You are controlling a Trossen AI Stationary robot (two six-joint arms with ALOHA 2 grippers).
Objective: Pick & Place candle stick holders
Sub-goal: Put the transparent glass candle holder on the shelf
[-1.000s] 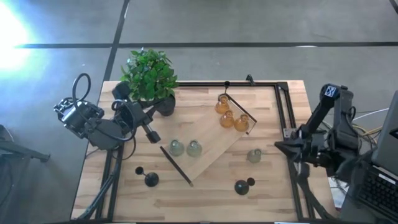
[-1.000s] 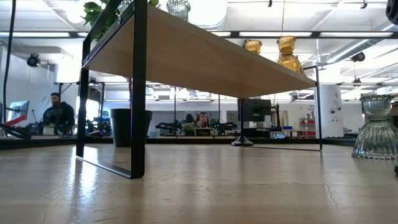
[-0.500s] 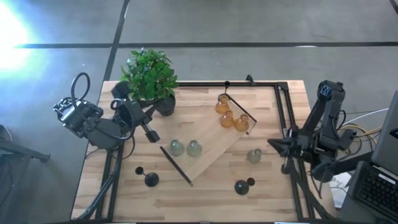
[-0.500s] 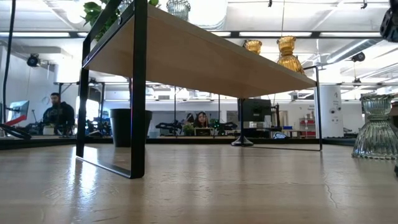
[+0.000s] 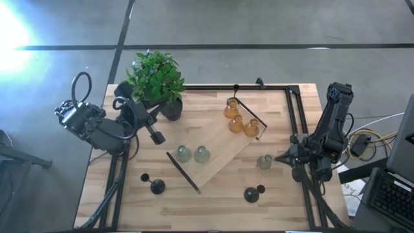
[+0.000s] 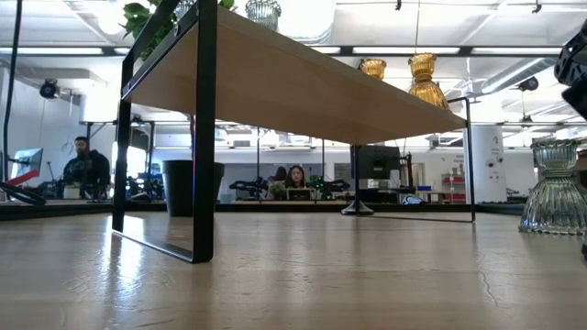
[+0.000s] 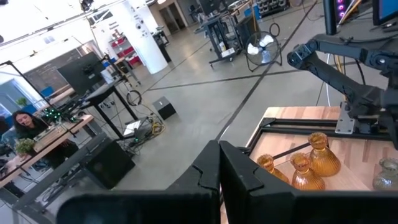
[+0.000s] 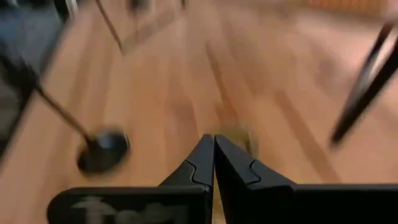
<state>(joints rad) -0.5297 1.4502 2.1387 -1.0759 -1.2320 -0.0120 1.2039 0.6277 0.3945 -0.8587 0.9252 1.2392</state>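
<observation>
We are seeing three amber glass holders [image 5: 235, 116] and two pale green glass holders [image 5: 193, 154] sitting on the raised wooden shelf [image 5: 217, 152]; a third pale one [image 5: 264, 162] and three black stemmed holders [image 5: 156, 186] beside it. Left gripper [image 5: 158, 139] and right gripper [image 5: 279, 158] are clenched, empty.

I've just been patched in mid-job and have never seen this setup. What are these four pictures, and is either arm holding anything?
Two dark robot arms work at a wooden table. One camera looks straight down, one sits at tabletop height, and one rides each wrist. The left gripper is near the potted plant, the right gripper beside a pale green holder. Both are shut and empty. A raised wooden shelf carries three amber holders and two pale green holders; black holders stand on the table.
</observation>
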